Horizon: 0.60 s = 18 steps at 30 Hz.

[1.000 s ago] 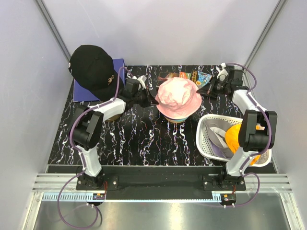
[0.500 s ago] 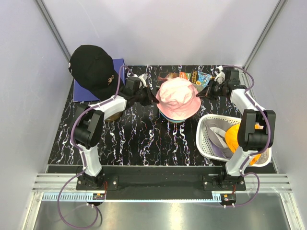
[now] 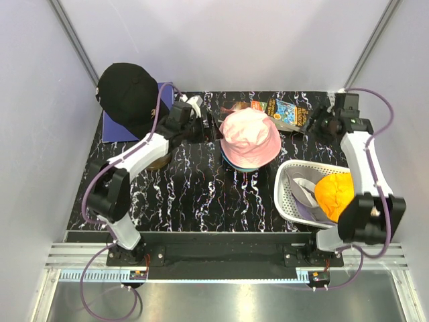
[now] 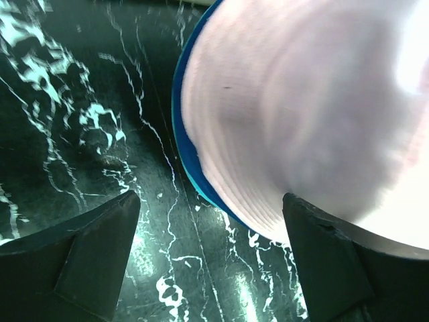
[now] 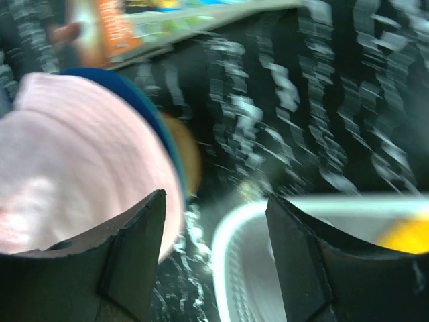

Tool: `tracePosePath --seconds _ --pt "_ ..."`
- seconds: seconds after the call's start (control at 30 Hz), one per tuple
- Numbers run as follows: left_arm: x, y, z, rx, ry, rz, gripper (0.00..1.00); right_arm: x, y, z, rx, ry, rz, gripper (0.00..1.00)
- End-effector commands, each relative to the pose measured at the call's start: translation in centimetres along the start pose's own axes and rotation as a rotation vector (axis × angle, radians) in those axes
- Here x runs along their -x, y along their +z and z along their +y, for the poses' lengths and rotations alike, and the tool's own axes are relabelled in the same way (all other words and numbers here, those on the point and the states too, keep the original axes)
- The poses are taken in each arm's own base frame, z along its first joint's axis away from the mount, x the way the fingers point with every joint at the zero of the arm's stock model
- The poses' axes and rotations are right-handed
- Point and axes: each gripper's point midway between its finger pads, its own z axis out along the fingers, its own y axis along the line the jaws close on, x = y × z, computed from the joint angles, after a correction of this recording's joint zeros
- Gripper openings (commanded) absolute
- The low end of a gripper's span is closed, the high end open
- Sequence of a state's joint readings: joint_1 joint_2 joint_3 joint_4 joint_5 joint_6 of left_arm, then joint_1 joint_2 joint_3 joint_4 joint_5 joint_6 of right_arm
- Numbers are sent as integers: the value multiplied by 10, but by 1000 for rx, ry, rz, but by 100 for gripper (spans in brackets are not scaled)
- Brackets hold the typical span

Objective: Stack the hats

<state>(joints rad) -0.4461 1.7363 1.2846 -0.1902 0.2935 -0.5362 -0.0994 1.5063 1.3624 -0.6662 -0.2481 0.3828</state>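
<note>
Both sets of jaws have let go of the pink hat (image 3: 249,137), whose brim they pinched from either side a moment ago. The left jaws have backed off toward the black cap (image 3: 127,97), and the right arm has swung out to the far right corner of the bench (image 3: 188,188). The left jaws stand wide apart and the right jaws well apart, both holding nothing. The pink hat sits mid-bench on top of the pile, with a blue hat (image 4: 182,134) showing as a rim under its edge. I cannot tell what carries the pile from below.

The step in hand looks like the release and retreat. To do it well, each arm should draw outward and up, away from the brim, so that no finger drags the soft cloth and tips the pile. The pink hat seems to lie a little off-centre over the blue one, so it is worth checking before moving on.

Next, most likely, comes the orange hat (image 3: 335,194) in the basket (image 3: 288,176), nearest the right arm. Lift it by the brim, clear of the basket wall, and bring the left jaws to the opposite edge so that it goes down level.
</note>
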Motion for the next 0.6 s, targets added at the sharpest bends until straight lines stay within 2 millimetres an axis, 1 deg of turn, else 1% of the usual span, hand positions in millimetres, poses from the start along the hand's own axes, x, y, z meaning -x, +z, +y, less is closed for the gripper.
tracePosePath --seconds 0.0,0.03,0.07,0.1,0.13,0.17,0.2,0.23,0.33,0.4,0.43,0.47,0.53,0.57 --pt "9 -25 -2 44 120 -67 91 -34 -55 -82 -454 125 -14 72" --pt "7 -31 -1 57 131 -78 91 -50 -59 -94 -505 147 15 72" --pt "9 -33 1 74 154 -90 92 -61 -70 -100 -535 164 33 72" --pt "9 -35 3 83 161 -91 92 -68 -75 -108 -577 192 37 73" --pt "11 -39 2 93 167 -99 92 -79 -79 -119 -627 219 52 76" --pt "9 -40 4 105 168 -90 92 -87 -89 -128 -676 251 55 78" --pt "8 -41 6 109 169 -88 92 -91 -93 -136 -712 291 44 79" --pt "6 -40 5 106 169 -82 92 -99 -94 -143 -726 315 57 77" --pt "2 -40 6 100 170 -67 92 -105 -93 -128 -631 311 98 66" --pt "2 -40 5 96 170 -63 92 -109 -90 -108 -508 267 162 66" --pt "1 -40 4 90 170 -58 92 -105 -85 -96 -433 235 166 65" --pt "2 -39 2 87 173 -58 92 -108 -84 -77 -335 189 193 65" --pt "0 -37 2 79 171 -43 92 -105 -82 -57 -272 124 183 65" --pt "0 -36 1 75 171 -40 92 -112 -80 -47 -268 51 199 65"
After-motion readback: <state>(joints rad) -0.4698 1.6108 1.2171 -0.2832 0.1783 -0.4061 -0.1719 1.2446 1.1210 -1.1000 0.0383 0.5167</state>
